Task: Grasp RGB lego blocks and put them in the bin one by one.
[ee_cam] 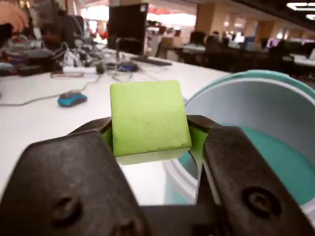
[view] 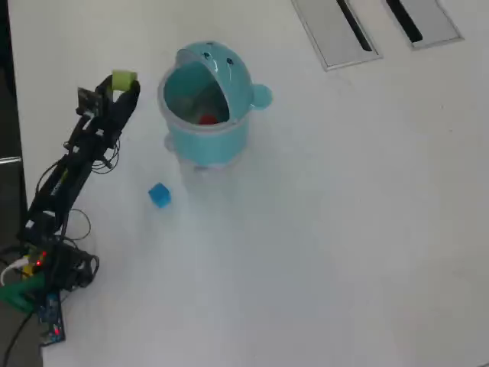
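My gripper [ee_cam: 150, 129] [view: 124, 82] is shut on the yellowish-green block [ee_cam: 147, 115] [view: 124, 79], one black jaw on each side, holding it in the air. The light teal bin [ee_cam: 261, 113] [view: 205, 134] stands just to the right of it in both views, with its lid [view: 221, 61] swung open. The red block [view: 206, 118] lies inside the bin. On the table left of the bin's base rests the blue block [view: 159, 194], well below my gripper in the overhead view.
Two grey slotted panels [view: 336, 27] are set into the table at the top right of the overhead view. The arm's base and wiring [view: 38, 267] sit at the left edge. Cables and a blue mouse [ee_cam: 72, 99] lie far off in the wrist view.
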Controlling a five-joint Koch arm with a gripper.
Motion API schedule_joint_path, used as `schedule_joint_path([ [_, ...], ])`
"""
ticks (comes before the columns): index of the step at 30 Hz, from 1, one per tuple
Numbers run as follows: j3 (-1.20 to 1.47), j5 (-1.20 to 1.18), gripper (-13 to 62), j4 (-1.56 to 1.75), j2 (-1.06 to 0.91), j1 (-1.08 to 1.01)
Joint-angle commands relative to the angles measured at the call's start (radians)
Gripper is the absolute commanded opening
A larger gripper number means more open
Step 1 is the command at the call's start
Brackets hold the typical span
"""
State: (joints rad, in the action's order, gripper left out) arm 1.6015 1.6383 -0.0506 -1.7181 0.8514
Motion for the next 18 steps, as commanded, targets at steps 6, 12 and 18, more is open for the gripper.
schedule_joint_path([
  [6,-0.227,-0.008,18.6,0.101,0.112,-0.051],
  [12,-0.328,-0.031,18.8,0.161,0.261,-0.106],
  [18,-0.321,-0.031,19.1,0.302,0.353,-0.155],
])
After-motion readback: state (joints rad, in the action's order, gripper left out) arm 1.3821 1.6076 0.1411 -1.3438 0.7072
